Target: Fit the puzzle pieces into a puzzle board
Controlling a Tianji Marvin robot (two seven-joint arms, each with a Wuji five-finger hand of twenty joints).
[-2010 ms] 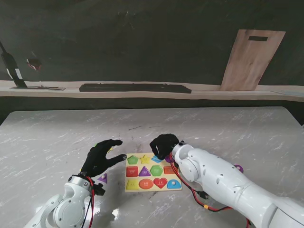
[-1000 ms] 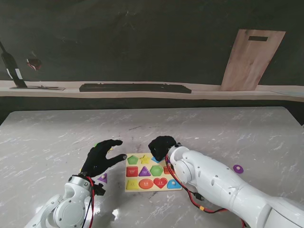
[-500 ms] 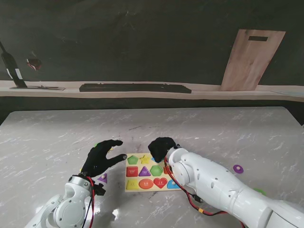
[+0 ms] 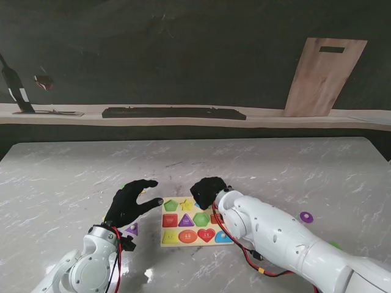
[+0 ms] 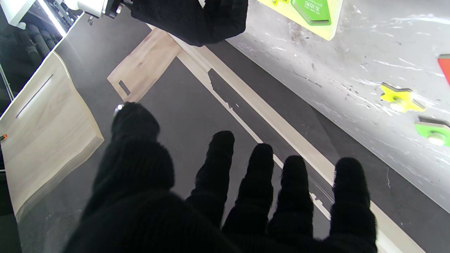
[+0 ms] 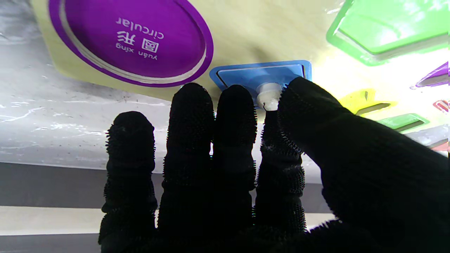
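The yellow puzzle board lies in front of me with several empty coloured recesses in it. My right hand hovers over its far right corner. In the right wrist view the thumb and forefinger pinch the white knob of a blue piece lying on the board, beside the empty purple circular recess. My left hand is spread open just left of the board, holding nothing. A purple triangle piece lies by my left wrist. A purple round piece rests on the table to the right.
The left wrist view shows a yellow star piece, a green piece and a red piece loose on the marble. A wooden board leans on the back wall behind a ledge with a dark bar.
My right forearm has swung left and nearer to me, uncovering the purple round piece. The right hand stays over the board's far right corner. The left hand has not moved.
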